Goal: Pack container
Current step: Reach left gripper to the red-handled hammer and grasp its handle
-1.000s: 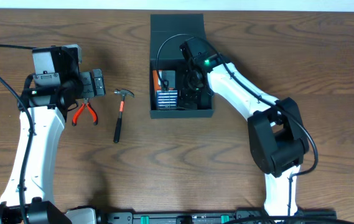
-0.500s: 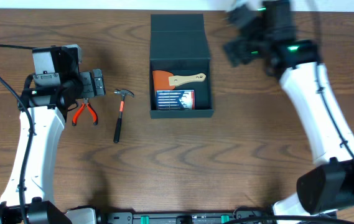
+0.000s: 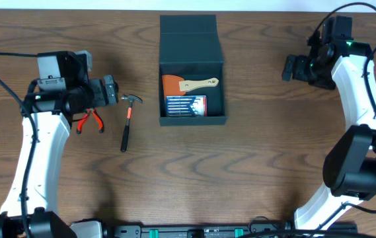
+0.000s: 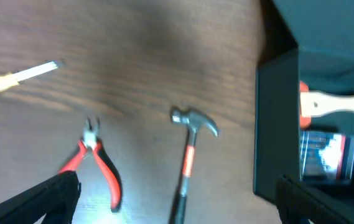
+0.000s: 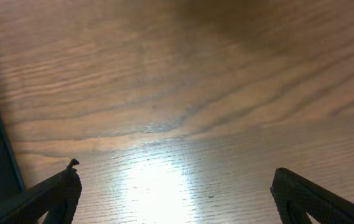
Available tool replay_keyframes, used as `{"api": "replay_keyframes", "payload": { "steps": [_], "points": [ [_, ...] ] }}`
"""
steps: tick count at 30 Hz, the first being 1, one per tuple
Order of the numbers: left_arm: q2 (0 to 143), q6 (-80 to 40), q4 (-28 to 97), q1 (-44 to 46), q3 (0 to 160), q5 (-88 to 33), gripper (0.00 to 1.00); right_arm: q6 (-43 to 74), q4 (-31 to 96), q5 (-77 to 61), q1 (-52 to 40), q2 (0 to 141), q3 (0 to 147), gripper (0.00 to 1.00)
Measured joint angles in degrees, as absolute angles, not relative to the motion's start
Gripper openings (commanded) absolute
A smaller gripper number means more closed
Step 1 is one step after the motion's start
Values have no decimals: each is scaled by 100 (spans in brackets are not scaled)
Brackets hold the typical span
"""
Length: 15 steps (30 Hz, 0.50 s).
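Brown desk (image 3: 254,165): the box (image 3: 193,121) at the far edge holds a brush (image 3: 189,84) and a packet (image 3: 186,106); hammer (image 3: 127,125) and pliers (image 3: 90,120) lie outside, unpacked. My left gripper (image 3: 112,90) and right gripper (image 3: 291,67) are spread, empty.

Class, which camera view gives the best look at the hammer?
The overhead view: the hammer lies whole, head to handle end. The left wrist view shows the hammer closer, but the frame cuts off its handle. The right wrist view misses it.
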<state>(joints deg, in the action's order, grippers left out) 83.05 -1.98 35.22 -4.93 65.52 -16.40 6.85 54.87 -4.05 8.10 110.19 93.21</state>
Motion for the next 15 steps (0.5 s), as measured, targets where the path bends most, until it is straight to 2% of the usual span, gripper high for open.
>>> {"api": "replay_keyframes", "payload": {
  "steps": [6,11,15],
  "points": [
    [8890,-298,4213,145,6571,-967,98,843,5443,-427,808,11026,9317,99],
    [9577,-301,4154,607,6571,-709,98,878,5441,-425,808,11026,9317,99],
    [9900,-301,4010,624,6571,-626,99,880,5452,-425,808,11026,9314,99]
  ]
}}
